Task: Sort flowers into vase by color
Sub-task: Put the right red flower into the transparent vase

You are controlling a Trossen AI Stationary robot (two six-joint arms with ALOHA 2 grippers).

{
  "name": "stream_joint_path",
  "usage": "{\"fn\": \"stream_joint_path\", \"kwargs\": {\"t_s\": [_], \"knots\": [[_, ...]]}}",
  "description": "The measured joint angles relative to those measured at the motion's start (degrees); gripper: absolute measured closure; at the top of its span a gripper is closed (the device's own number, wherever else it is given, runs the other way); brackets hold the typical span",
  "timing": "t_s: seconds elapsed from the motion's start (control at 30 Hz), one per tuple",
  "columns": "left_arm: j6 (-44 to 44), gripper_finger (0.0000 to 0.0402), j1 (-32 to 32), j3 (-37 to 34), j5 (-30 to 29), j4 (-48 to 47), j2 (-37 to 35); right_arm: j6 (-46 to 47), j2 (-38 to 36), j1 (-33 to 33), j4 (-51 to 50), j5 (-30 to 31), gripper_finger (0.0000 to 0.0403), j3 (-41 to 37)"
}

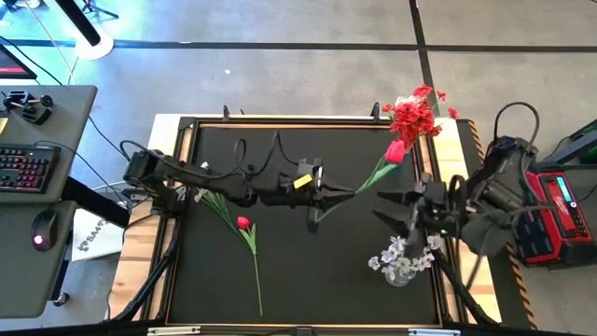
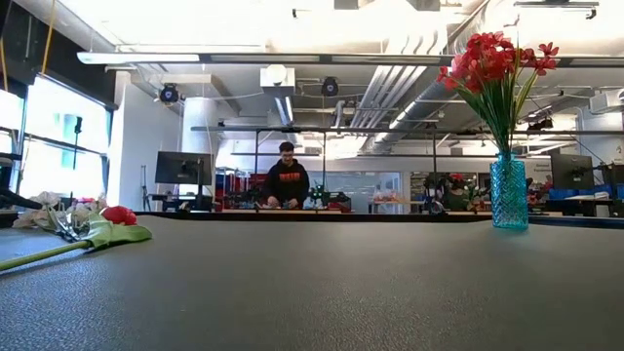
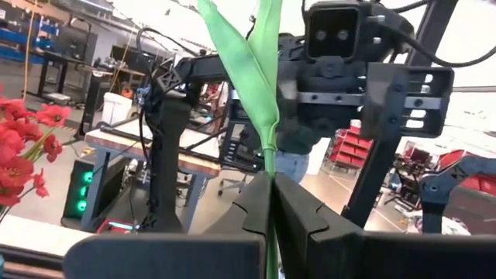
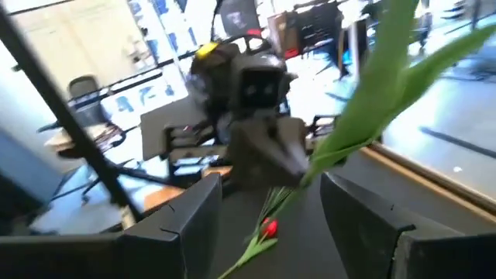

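Here a handover in mid-air appears to be the step in hand. The left claw (image 1: 326,193), over the middle of the table (image 1: 298,280), is clamped tight on the green stem of a red tulip (image 1: 395,150), which is held clear of the table with its bud pointing toward the far right corner; in the left wrist view the stem (image 3: 269,167) is seen pinched between the two closed fingers (image 3: 252,209), its long leaves rising in front of the other arm. The right claw (image 1: 396,207) faces it from the right side of the table, its fingers spread wide and nothing gripped; in the right wrist view the leaves (image 4: 372,101) pass between and above the open fingers (image 4: 182,221). A blue vase (image 2: 508,192) of red flowers (image 1: 415,110) stands at the far right corner, and a clear vase with white blossoms (image 1: 403,257) stands near the front right edge. Another red flower (image 1: 244,224) is left lying on the table, left of centre. Next, the stem would probably have to be brought squarely between the right fingers and gripped there before it is let go by the left, so that the tulip can be carried to the red bunch; the thin, limp stem could slip or swing if released early.
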Motion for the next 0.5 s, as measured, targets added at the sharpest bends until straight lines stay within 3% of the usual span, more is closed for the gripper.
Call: {"fn": "stream_joint_path", "kwargs": {"t_s": [0.33, 0.5], "knots": [[2.1, 0.0401, -2.0, 0.0, 0.0, 0.1, 0.0, 2.4, 0.3, -7.3, 2.8, -3.9, 0.0198, 0.0], [2.4, 0.0401, -2.2, 0.0, 0.0, 0.1, 0.0, 3.6, 0.9, -8.4, 2.9, -6.8, 0.0263, 0.0]]}}
